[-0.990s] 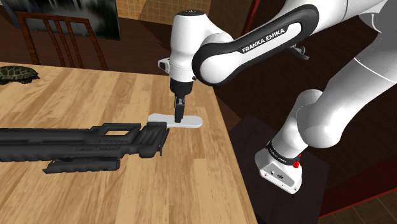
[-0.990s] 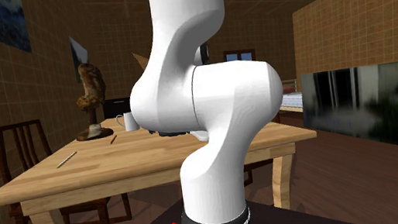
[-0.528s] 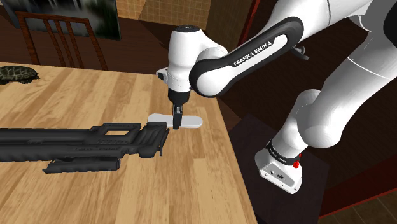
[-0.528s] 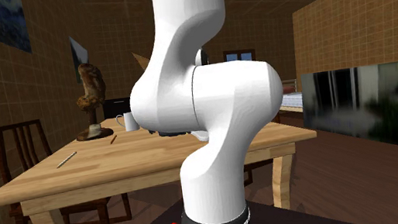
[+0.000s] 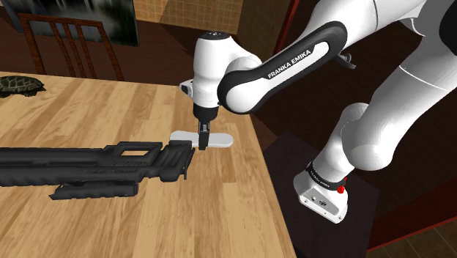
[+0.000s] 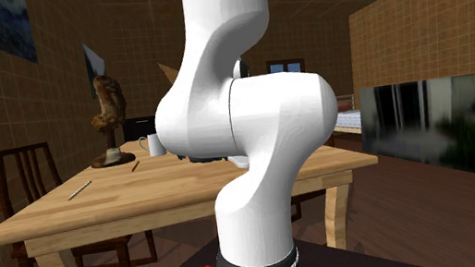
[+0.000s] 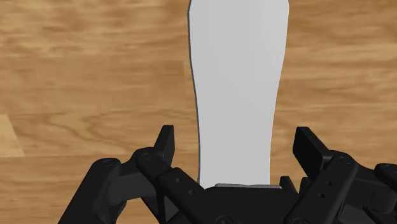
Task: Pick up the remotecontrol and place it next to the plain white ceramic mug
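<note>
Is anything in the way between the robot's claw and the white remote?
Nothing visible is in the way. The gripper hangs right over the white remote. Its open fingers stand on either side of the remote without touching it, with bare wooden table around them.

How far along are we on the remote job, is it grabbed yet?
Approach looks done: the gripper is down at the white remote, fingers either side. Grasp not yet made: fingers are apart, clear of it, and it lies flat on the table. Left: close, lift, carry to the white mug.
</note>
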Available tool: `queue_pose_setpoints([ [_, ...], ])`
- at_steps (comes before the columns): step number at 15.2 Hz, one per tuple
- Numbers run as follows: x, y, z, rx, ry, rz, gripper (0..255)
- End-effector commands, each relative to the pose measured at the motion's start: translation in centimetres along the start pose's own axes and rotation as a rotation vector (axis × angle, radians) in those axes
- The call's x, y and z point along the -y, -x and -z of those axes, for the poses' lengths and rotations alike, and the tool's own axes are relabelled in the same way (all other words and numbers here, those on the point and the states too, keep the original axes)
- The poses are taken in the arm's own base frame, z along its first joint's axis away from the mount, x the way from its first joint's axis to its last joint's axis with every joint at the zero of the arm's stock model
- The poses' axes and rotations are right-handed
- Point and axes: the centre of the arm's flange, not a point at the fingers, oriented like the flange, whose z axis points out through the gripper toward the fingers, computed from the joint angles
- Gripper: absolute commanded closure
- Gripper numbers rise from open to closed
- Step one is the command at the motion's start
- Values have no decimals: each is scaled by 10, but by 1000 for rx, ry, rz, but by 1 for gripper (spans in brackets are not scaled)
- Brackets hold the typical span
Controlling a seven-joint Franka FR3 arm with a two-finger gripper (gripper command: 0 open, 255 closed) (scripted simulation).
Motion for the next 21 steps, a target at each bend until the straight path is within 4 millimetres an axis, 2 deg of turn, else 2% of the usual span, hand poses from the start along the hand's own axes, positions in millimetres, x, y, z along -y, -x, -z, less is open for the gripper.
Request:
queue_pose_setpoints([
  [1,0,0,0,0,0,0,255],
  [10,0,0,0,0,0,0,255],
  [21,1,-1,58,0,0,0,255],
])
